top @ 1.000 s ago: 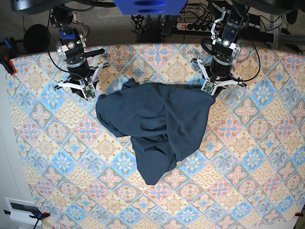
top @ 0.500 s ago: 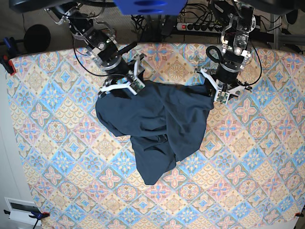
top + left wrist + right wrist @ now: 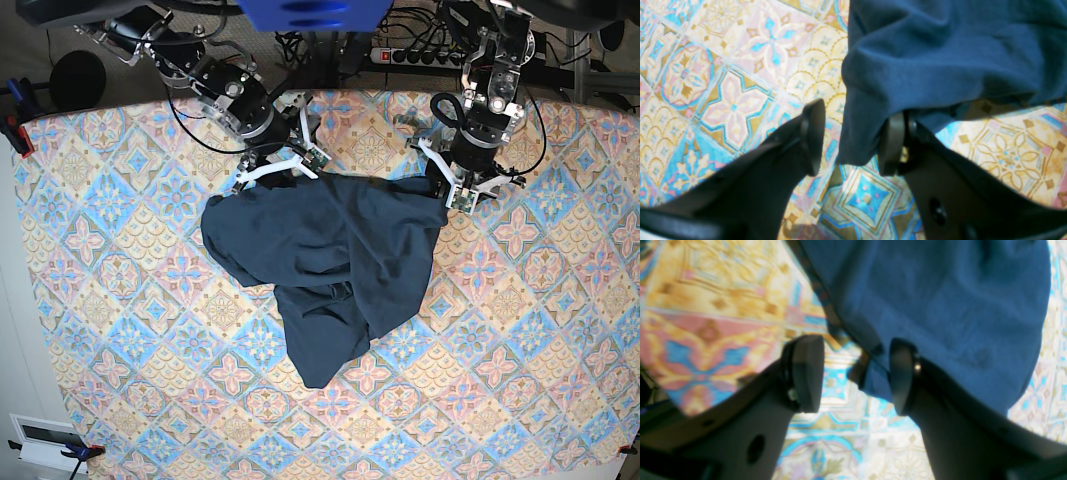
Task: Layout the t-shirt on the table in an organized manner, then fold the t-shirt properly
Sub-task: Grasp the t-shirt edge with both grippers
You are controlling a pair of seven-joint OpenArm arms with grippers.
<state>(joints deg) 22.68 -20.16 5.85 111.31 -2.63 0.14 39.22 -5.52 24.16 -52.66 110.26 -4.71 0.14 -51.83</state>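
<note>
The dark navy t-shirt [image 3: 330, 260] lies crumpled in a heap on the middle of the patterned table [image 3: 140, 340]. My right gripper [image 3: 280, 172] sits at the shirt's top left edge. In the right wrist view, it [image 3: 855, 373] is open, and a fold of the t-shirt [image 3: 940, 306] reaches into the gap beside one finger [image 3: 903, 376]. My left gripper [image 3: 455, 198] is at the shirt's top right corner. In the left wrist view, it [image 3: 851, 140] is open too, and a corner of the t-shirt [image 3: 940, 50] hangs between the fingers, against one pad [image 3: 892, 143].
A power strip [image 3: 410, 55] and cables lie behind the table's far edge. A blue part [image 3: 315, 12] hangs at the top centre. A clamp [image 3: 15, 130] grips the left edge. A white device [image 3: 45, 440] sits at the lower left corner.
My right arm has swung from the table's left side in to the shirt's top left edge. Both grippers have opened wider. The left gripper shifted slightly at the top right corner. The shirt has not moved.
</note>
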